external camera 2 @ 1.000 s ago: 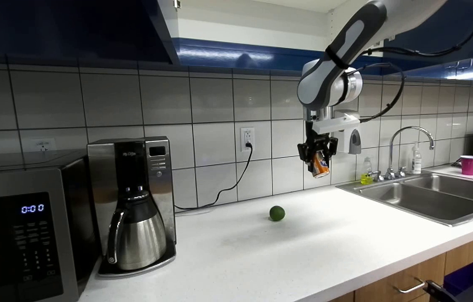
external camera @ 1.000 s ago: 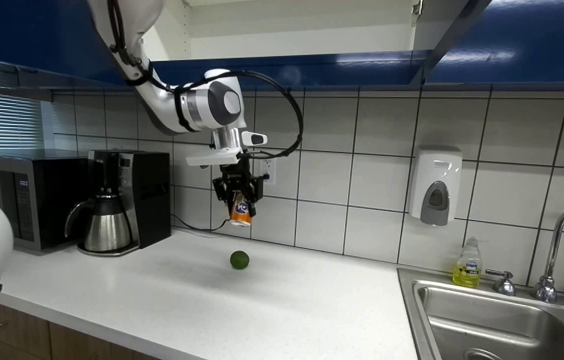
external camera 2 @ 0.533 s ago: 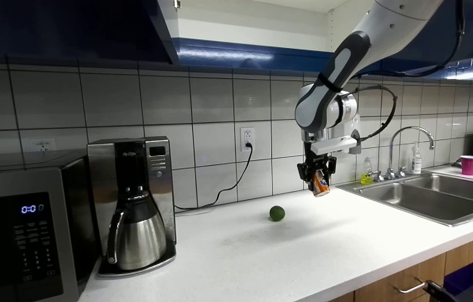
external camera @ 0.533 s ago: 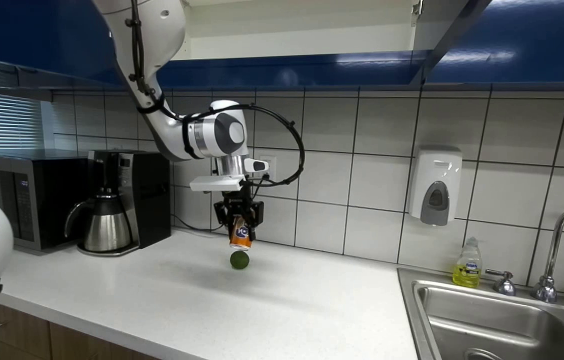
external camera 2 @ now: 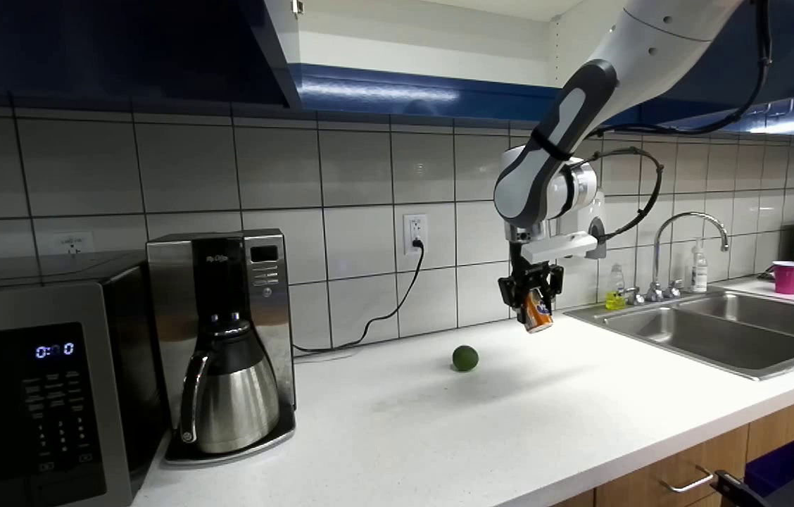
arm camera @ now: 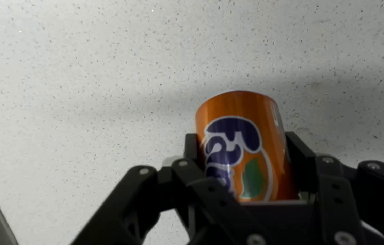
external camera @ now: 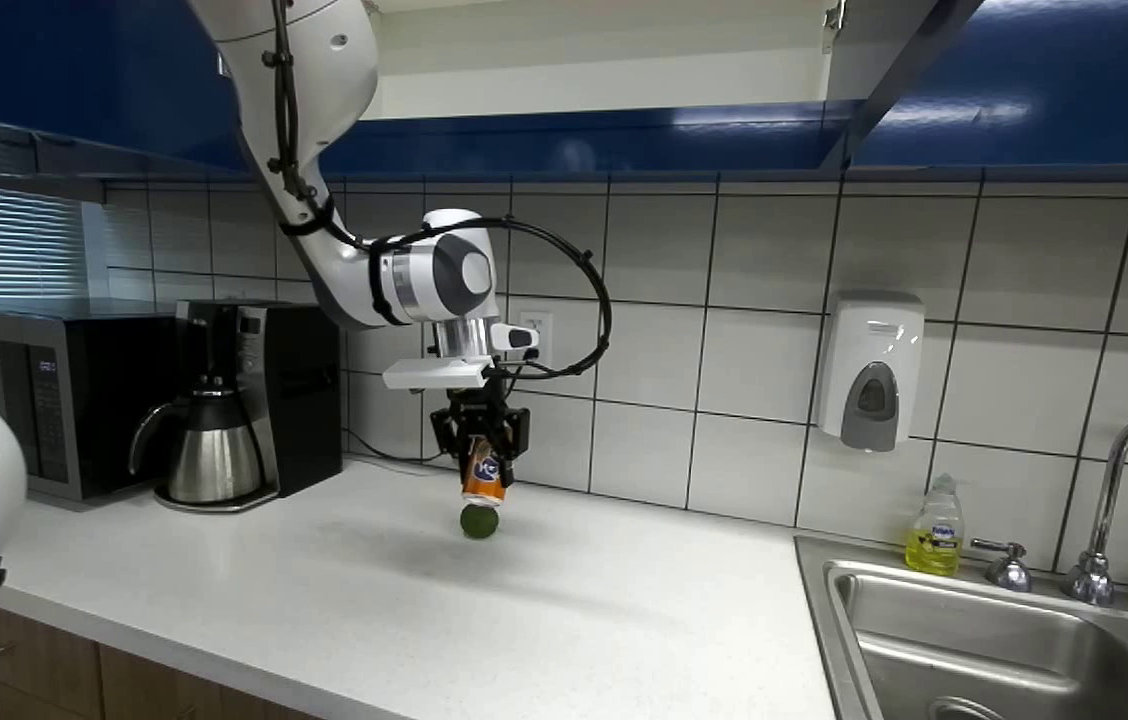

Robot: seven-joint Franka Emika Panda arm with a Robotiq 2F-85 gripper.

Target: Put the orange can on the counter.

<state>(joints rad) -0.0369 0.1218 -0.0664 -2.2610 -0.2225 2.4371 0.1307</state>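
The orange can [external camera: 485, 478] is held in my gripper [external camera: 486, 470], with its pale end down and its body slightly tilted. In another exterior view the can [external camera 2: 538, 317] hangs in the air above the counter [external camera 2: 439, 429], near its wall side. The counter is off-white and also fills the wrist view [arm camera: 76, 68]. In the wrist view, the black fingers [arm camera: 191, 144] press on both sides of the can [arm camera: 239, 105]. The can's upper end is hidden inside the gripper [arm camera: 241, 143].
A small dark green ball [external camera 2: 465, 358] lies on the counter, apart from the can. A coffee maker [external camera 2: 228, 352] and a microwave [external camera 2: 52, 394] stand at one end. A steel sink [external camera: 819, 600], faucet and soap bottle [external camera: 936, 530] are at the other. Blue cabinets [external camera: 574, 145] hang above.
The arm has come down with the can still gripped, bringing it closer to the counter. Most of the drop came in the first half second; since then it moved only slightly lower.
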